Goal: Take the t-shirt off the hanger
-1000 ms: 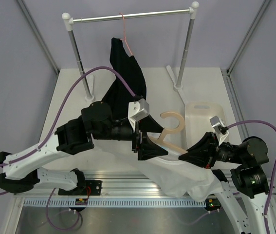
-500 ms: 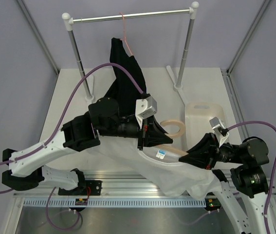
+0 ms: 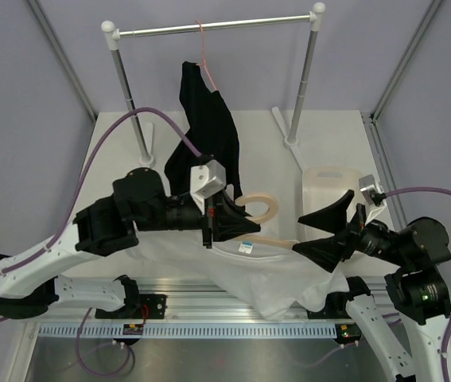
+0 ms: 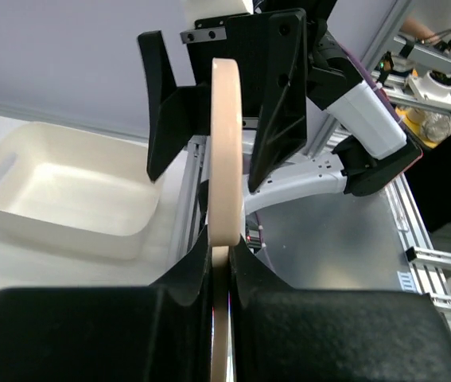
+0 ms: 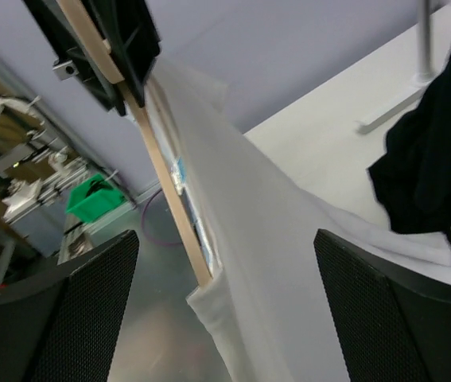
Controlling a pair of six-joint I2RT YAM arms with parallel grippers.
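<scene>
T-shirt [image 3: 249,274]: plain white, soft matt cotton, draping in loose folds across the lower centre of the top frame between the two arms, its neck opening sitting around the hanger [image 3: 277,241] and a small blue label [image 3: 247,247] showing inside the collar. Hanger: light beige smooth wood with a thick curved hook, lying nearly level at centre frame, the hook pointing toward the upper right and one broad shoulder running down to the right under the cloth. Left gripper [image 4: 221,263]: black fingers [image 4: 185,294] closing tight on the hanger, wood filling the gap between them. Right gripper [image 3: 297,233]: wedge-shaped fingers standing wide apart at the right of centre, one on either side of the hanger's shoulder end, gripping nothing. The left wrist view is showing the hanger edge-on as a thin pale strip rising up the middle, with the right gripper's spread jaws behind it, something the top view is not making plain. The right wrist view is showing the wooden arm slanting from upper left to lower centre with white fabric hanging off it, the hem folding beneath. White plastic bin [image 3: 328,187]: rounded, with a slot handle, sitting right of centre on the table [image 3: 122,151]. Black garment [image 3: 209,135]: limp and dark, hanging from a thin pink wire hanger [image 3: 204,48] on a metal rail [image 3: 233,25] at the top of the frame
</scene>
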